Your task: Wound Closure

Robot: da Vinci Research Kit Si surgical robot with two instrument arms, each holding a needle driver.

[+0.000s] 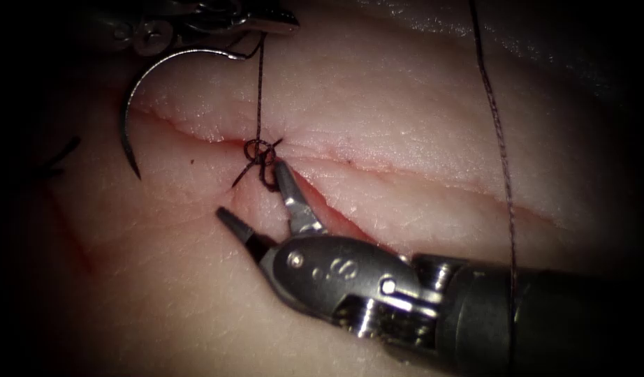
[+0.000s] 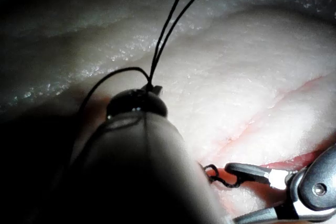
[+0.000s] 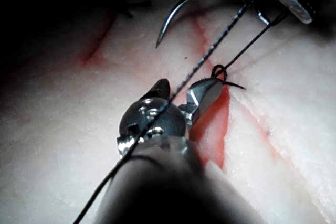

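My left tool (image 1: pixel 283 26) is shut on the thread near the curved needle's tail, above the tissue (image 1: pixel 420 139). The needle hangs free over the left end of the cut (image 1: pixel 406 178), tip pointing down. Thread (image 1: pixel 259 91) runs taut from my left tool's jaws down to a knot (image 1: pixel 261 152) on the cut. My right tool (image 1: pixel 252 190) stands open just below the knot, its upper jaw tip touching the knot and nothing held. In the right wrist view the open right tool (image 3: pixel 186 87) sits beside the knot (image 3: pixel 219 71), under the needle (image 3: pixel 178 9). The left wrist view shows the knot (image 2: pixel 212 172).
A second long strand of thread (image 1: pixel 500 139) crosses the tissue on the right and passes over the right tool's shaft (image 1: pixel 545 314). Red fluid (image 1: pixel 339 225) lies in the cut beside the right tool. A short dark thread end (image 1: pixel 63 150) lies at the far left.
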